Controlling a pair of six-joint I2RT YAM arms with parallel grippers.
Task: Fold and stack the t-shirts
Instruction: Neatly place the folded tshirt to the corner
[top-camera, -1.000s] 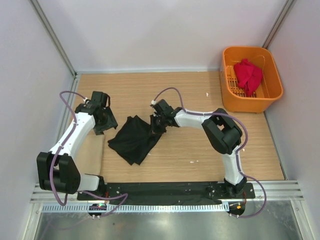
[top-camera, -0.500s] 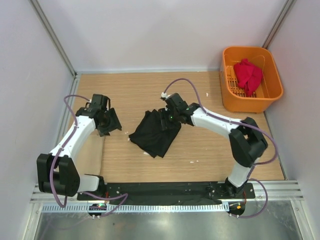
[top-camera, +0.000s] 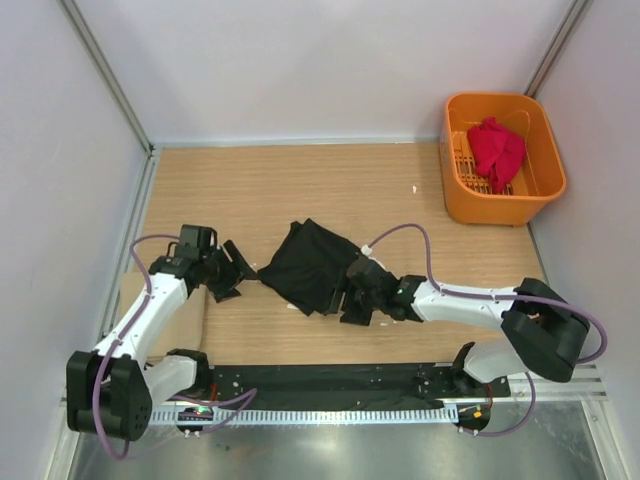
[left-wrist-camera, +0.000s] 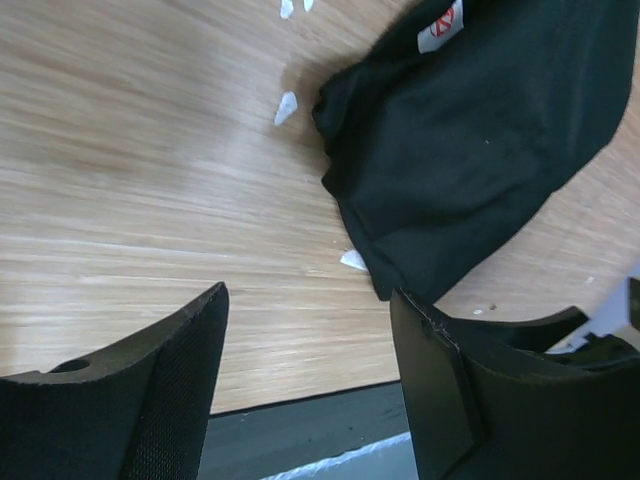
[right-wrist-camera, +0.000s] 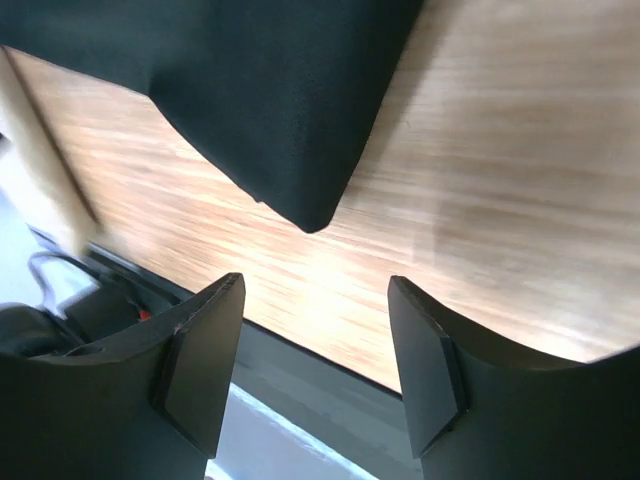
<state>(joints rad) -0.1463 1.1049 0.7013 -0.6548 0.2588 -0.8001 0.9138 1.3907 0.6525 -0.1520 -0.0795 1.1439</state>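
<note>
The crumpled plain black cloth t-shirt (top-camera: 310, 268) is found bunched on the wooden counter (top-camera: 300, 190) between the left end effector (left-wrist-camera: 308, 305) and right end effector (right-wrist-camera: 315, 290), both spread and empty, so stacked layers could be pinched together and a lumpy fold produced.

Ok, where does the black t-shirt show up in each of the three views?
Top external: black t-shirt crumpled near the picture's middle.
Left wrist: black t-shirt upper right, white label at the top edge.
Right wrist: black t-shirt across the top, a corner pointing down.
Shared landmark: the wooden tabletop under it in all three.
</note>
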